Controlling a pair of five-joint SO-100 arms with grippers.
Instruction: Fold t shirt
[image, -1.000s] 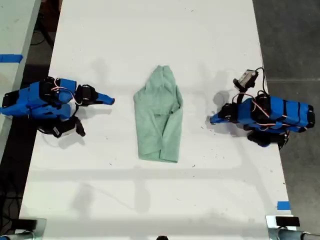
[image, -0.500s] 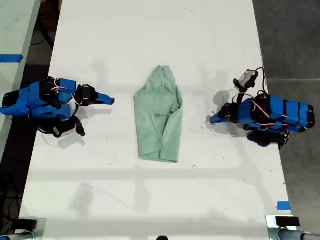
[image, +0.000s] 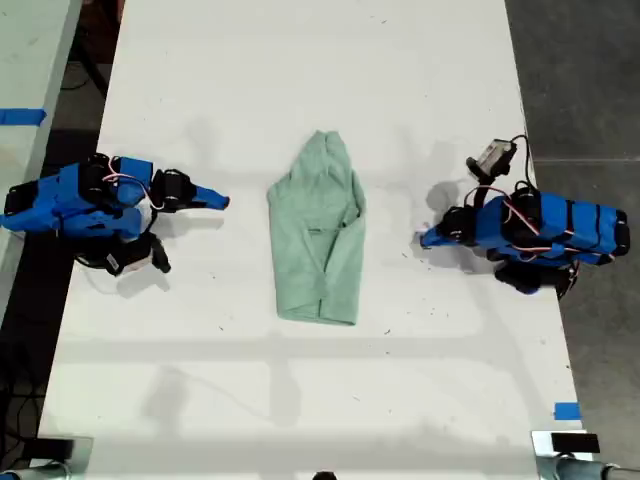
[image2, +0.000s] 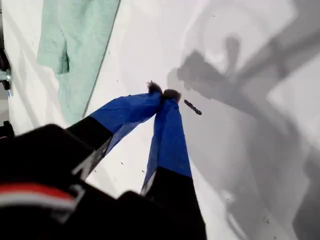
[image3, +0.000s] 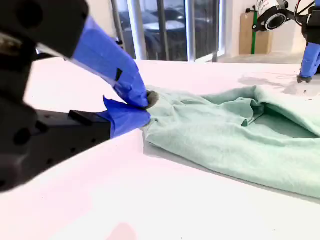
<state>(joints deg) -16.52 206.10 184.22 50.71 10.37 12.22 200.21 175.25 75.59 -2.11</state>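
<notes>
My first claw (image2: 163, 93) is closed and empty, tips meeting over bare white tabletop (image: 300, 80); it sits at the exterior view's right, apart from the t shirt (image: 319, 230). My second claw (image3: 145, 107) is also closed, holding nothing, at the exterior view's left. The t shirt lies folded lengthwise mid-tabletop between both arms.

A white table (image: 300, 100) is filling most of the exterior view. Blue tape (image: 566, 411) is sticking near its lower right corner, and another blue strip (image: 20, 116) is lying on the surface at the left.
</notes>
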